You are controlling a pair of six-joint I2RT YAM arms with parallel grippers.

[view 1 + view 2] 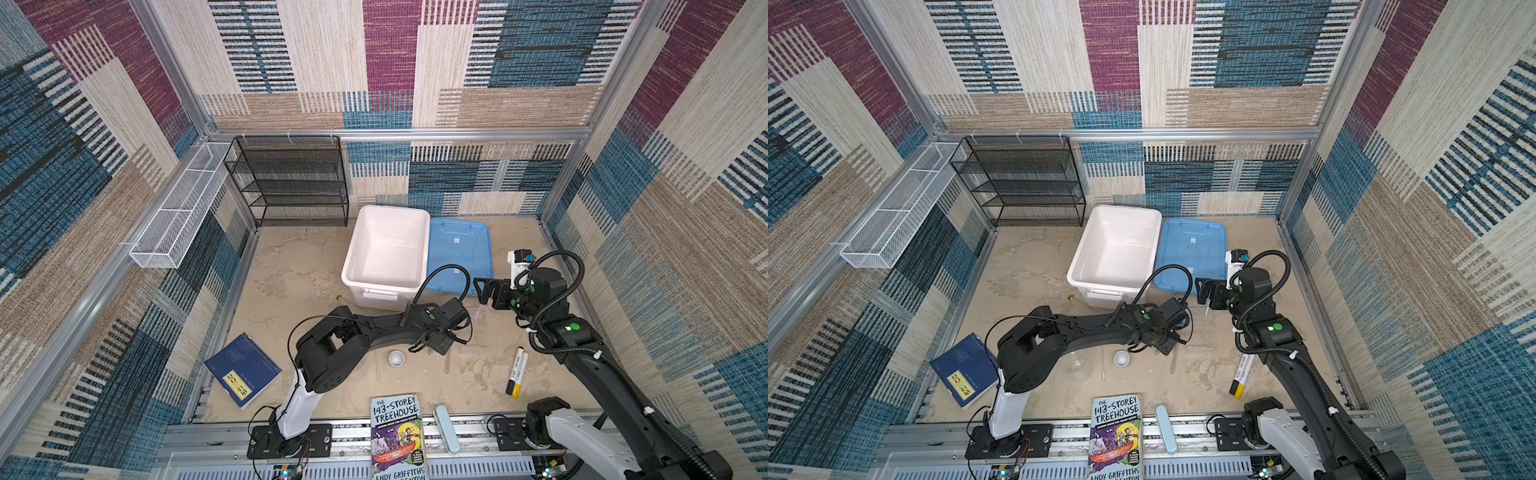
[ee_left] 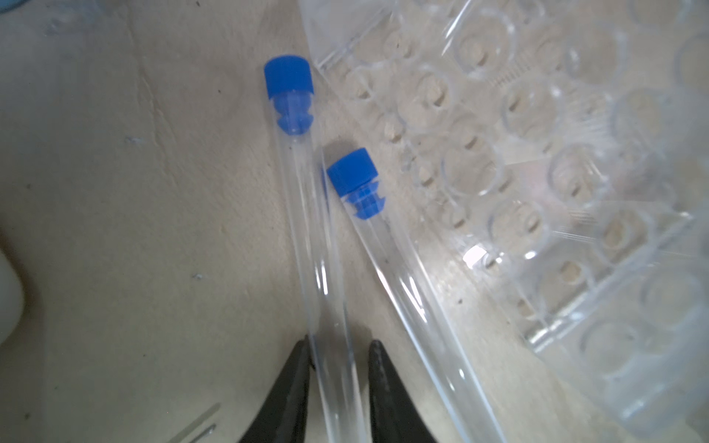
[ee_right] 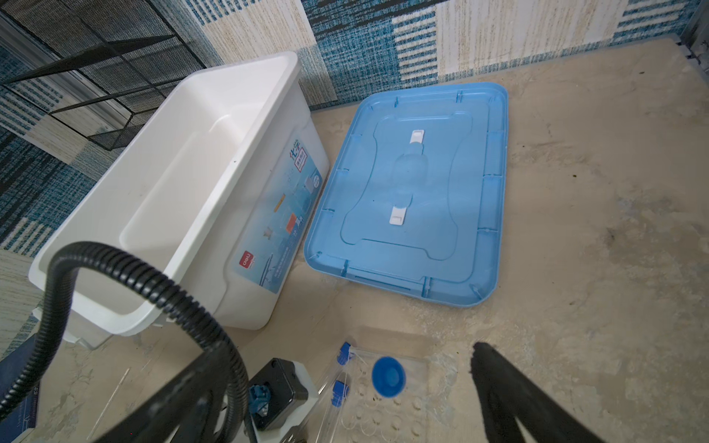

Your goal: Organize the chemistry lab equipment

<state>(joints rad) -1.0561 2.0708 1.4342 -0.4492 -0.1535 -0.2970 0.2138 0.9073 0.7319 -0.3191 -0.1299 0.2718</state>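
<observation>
**Tubes flat on table beside rack; left claw astride one**

1. First blue-capped tube (image 2: 309,214): lies flat on the sandy table (image 1: 291,270), near the clear rack (image 2: 537,172). Your left gripper (image 2: 339,341) straddles its body well away from the cap, with one black finger (image 2: 284,399) on either side. The jaws stand narrow around the glass. They do not press it yet.
2. Second blue-capped tube (image 2: 399,284): lies on the table between the first tube and the rack, along the rack's edge.
3. Third blue cap (image 3: 388,376): seen end-on over the rack in the right wrist view. Its tube is too faint to place.
4. Small grey dish (image 1: 396,358): sits on the table close to your left arm. A thin glass stick (image 1: 1103,365) lies just beside it, and the clear round flask (image 1: 1077,368) is past that, partly under the arm.
5. Long brass-tipped rod (image 1: 1071,297): lies on the table near the front corner of the white bin (image 1: 376,293).
6. Your right gripper (image 1: 480,293): jaws spread wide with nothing between them, held above the table near the blue lid (image 1: 457,249). The lid lies flat beside the bin.
7. Sundries: two markers (image 1: 515,374) lie side by side near your right arm, and a dark blue book (image 1: 243,370) and a Treehouse book (image 1: 397,436) lie at the front.
</observation>
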